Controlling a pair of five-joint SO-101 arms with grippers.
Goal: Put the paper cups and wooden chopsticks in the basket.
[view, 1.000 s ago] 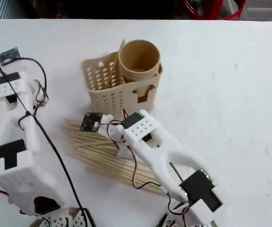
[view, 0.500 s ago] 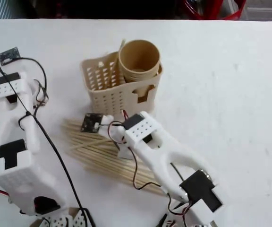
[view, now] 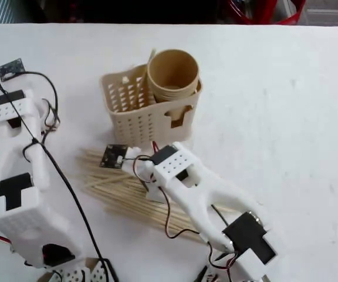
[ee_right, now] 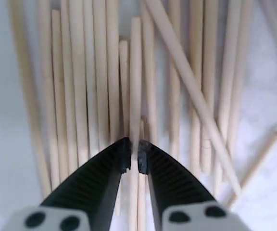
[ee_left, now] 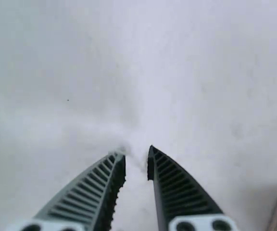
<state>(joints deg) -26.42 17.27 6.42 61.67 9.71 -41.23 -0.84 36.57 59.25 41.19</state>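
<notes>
A cream perforated basket (view: 119, 88) stands mid-table with a stack of tan paper cups (view: 173, 70) in its right half. A thin stick (view: 152, 57) pokes up behind the cups. In front of it, several wooden chopsticks (view: 113, 182) lie in a loose pile. My right arm (view: 178, 167) hangs over that pile. My right gripper (ee_right: 134, 161) is low on the sticks, shut on one chopstick (ee_right: 135, 72) that runs between the tips. My left gripper (ee_left: 136, 161) sits over bare table at the far left, nearly shut with nothing between its fingers.
The left arm (view: 13, 135) lies folded along the left edge with black cables (view: 69, 188) trailing toward the front. A small black board (view: 114, 154) juts from the right wrist near the basket's front wall. White table (view: 286, 106) spreads to the right.
The right wrist has shifted slightly toward the front and left over the chopstick pile. The left arm, basket and cups have not moved.
</notes>
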